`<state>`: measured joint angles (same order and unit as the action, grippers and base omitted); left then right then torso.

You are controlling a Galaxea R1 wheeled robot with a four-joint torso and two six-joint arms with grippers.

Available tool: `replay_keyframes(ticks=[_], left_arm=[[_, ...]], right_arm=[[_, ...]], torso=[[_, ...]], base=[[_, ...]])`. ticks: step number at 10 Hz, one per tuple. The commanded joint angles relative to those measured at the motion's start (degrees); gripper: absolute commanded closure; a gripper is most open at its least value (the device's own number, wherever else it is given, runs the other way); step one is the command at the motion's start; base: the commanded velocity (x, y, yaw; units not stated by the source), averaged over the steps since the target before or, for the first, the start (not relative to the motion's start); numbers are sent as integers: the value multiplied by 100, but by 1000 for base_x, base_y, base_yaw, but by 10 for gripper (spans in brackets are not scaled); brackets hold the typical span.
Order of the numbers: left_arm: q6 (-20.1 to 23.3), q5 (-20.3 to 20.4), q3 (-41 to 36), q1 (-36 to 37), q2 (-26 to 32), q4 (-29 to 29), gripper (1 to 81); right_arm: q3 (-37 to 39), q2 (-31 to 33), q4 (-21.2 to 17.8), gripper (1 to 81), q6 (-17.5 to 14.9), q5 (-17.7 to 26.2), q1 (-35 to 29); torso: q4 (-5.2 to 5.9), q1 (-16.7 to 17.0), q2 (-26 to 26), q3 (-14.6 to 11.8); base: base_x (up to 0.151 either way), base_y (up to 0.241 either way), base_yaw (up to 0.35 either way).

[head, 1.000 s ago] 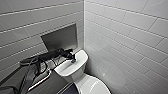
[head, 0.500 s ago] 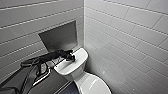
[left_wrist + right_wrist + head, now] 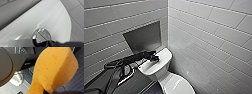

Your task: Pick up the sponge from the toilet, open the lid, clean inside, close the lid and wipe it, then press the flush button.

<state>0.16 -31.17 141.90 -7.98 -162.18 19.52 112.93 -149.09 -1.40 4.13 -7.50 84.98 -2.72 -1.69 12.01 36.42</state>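
Setting: a corner where two walls of pale tiles (image 3: 204, 37) met, with a flat grey panel (image 3: 143, 37) set into the wall behind the tank.
Toilet (image 3: 159, 72): white and glossy, standing in the corner with its back to the panel wall.
Tank (image 3: 161, 58): boxy with rounded corners. Its flat top carried the button, and its right edge lay near the side wall.
Lid (image 3: 177, 85): down over the bowl, just in front of the tank's front edge and cut by the lower border of the head view.
Button (image 3: 41, 36): round, chromed and split into two halves. It was set flush in the tank top, about midway between the long edges.
Left arm (image 3: 121, 66): dark, entering from the left and reaching across the tank's left edge.
Left gripper (image 3: 154, 58): over the middle of the tank top, at the button. In the left wrist view a dark part of it overlapped the button's rim. Whether it touched the button could not be told, nor how far the fingers stood apart.
Right gripper (image 3: 55, 92): closed on the narrow end of the sponge, which was creased where it was pinched.
Sponge (image 3: 53, 69): orange, pitted, with rounded ends. It was held in the air by the right gripper, resting on no surface, with the dark tiled floor (image 3: 76, 80) well behind it.
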Motion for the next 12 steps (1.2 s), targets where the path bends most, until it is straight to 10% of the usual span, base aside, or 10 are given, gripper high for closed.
replay_keyframes(ticks=[1, 8, 12], left_arm=[[37, 479, 295, 680, 432, -361, 811], [37, 535, 208, 564, 397, -415, 811], [-67, 50, -1609, 1197, 958, -88, 811]], right_arm=[[87, 18, 70, 811, 17, 433, 77], [246, -141, 87, 811, 17, 434, 50], [281, -193, 96, 811, 9, 442, 33]], torso=[[0, 0, 0, 0], [0, 2, 0, 0], [0, 0, -2, 0]], base=[[0, 0, 0], [0, 0, 0], [0, 0, 0]])
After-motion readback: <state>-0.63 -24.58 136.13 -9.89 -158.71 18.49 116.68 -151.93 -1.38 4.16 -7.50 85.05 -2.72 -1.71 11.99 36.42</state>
